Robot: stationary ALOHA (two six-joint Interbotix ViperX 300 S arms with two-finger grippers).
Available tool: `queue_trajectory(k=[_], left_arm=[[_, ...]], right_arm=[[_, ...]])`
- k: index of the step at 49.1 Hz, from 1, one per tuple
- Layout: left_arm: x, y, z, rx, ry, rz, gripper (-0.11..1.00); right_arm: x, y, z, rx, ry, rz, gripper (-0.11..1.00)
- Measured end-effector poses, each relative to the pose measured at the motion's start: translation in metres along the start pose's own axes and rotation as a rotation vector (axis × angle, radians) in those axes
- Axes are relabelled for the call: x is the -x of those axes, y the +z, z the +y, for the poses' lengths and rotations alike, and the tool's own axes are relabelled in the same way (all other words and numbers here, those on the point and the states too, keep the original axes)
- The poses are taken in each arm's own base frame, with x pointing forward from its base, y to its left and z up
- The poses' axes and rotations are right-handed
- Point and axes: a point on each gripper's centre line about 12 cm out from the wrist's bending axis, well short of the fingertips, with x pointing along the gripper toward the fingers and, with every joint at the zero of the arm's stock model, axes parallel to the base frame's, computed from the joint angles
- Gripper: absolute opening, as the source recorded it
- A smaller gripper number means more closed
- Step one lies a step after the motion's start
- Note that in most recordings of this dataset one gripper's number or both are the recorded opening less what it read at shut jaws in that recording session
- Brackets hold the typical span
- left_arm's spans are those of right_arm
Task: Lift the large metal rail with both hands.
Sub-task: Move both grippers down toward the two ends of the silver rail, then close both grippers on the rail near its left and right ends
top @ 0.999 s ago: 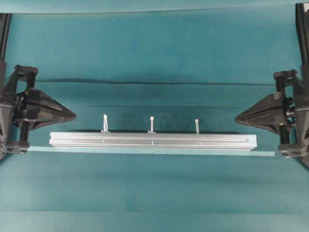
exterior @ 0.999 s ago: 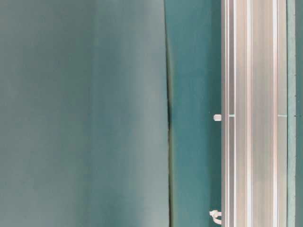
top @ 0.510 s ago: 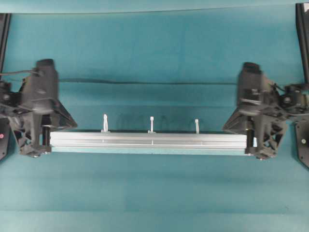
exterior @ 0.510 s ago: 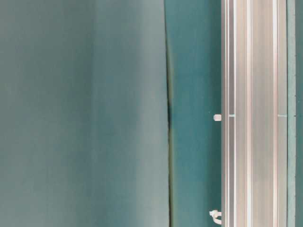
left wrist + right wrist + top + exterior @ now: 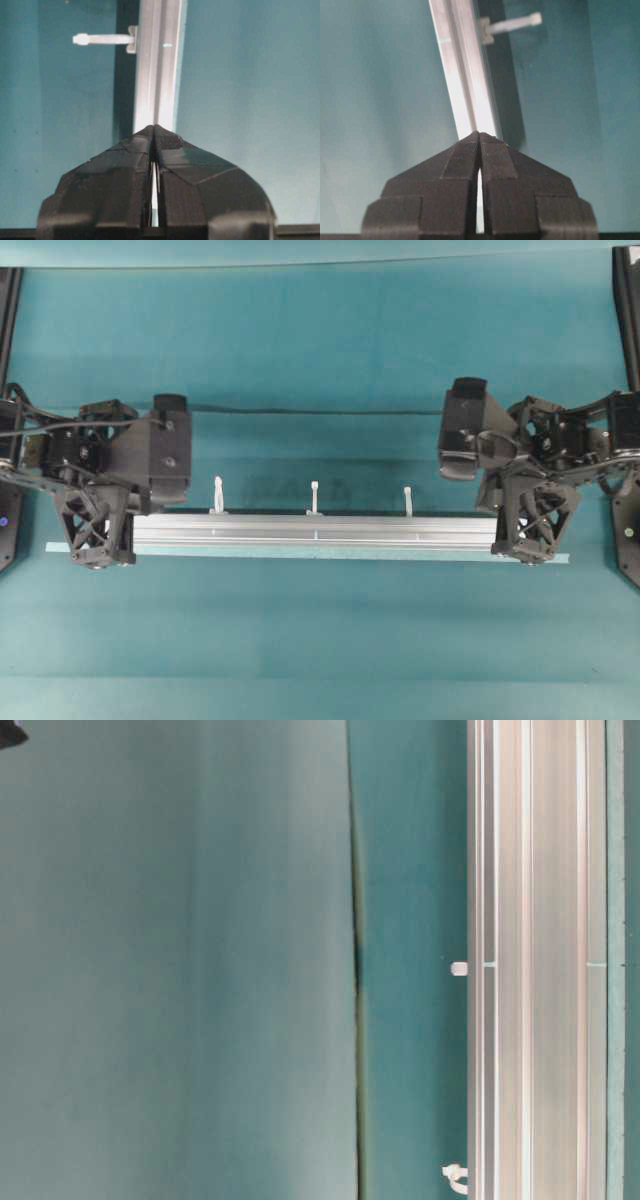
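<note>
Both arms have come further in since half a second ago: each now sits over an end of the long silver aluminium rail with lengthwise grooves [image 5: 316,531], where earlier they were nearer the side edges of the view. Rail itself has not shifted on the teal cloth-covered table [image 5: 320,640].

Left black gripper with lattice-patterned fingers [image 5: 97,530] covers the rail's left end in the overhead view. Wrist view: left gripper [image 5: 154,129] has its two fingers pressed together at the tip, only a thin sliver of bright metal showing between them lower down. Rail [image 5: 156,65] runs straight away from the fingertips. Cannot tell whether the fingers actually clamp it or merely sit above it.

Right black gripper of the same build [image 5: 533,524] covers the rail's right end. Wrist view: right gripper [image 5: 479,135] likewise closed to a narrow slit, rail [image 5: 465,70] emerging from beneath the tip and slanting away up-left. Grip on the metal again unclear.

Three white zip ties stick out from the rail's far side: one near the left [image 5: 217,492], one in the middle [image 5: 314,495], one toward the right [image 5: 408,499].

Thin flat pale tape strip [image 5: 300,553] lies just beside the rail's near edge, parallel to it, poking out past both grippers.

Table-level view: rail [image 5: 530,960] fills the right side.
</note>
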Motion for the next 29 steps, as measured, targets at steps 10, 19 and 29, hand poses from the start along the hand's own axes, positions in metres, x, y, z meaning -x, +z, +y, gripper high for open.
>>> queue_trajectory(k=[10, 19, 29], left_arm=[[0.000, 0.000, -0.001, -0.024, -0.002, 0.002, -0.02], [0.000, -0.001, -0.002, -0.026, -0.002, 0.008, 0.06], [-0.001, -0.002, -0.003, -0.020, -0.004, 0.015, 0.54]], right_arm=[[-0.003, 0.003, 0.000, 0.000, -0.002, 0.012, 0.01], [-0.011, 0.003, 0.003, 0.011, -0.004, 0.037, 0.17], [-0.017, 0.005, 0.004, 0.013, -0.003, 0.034, 0.73]])
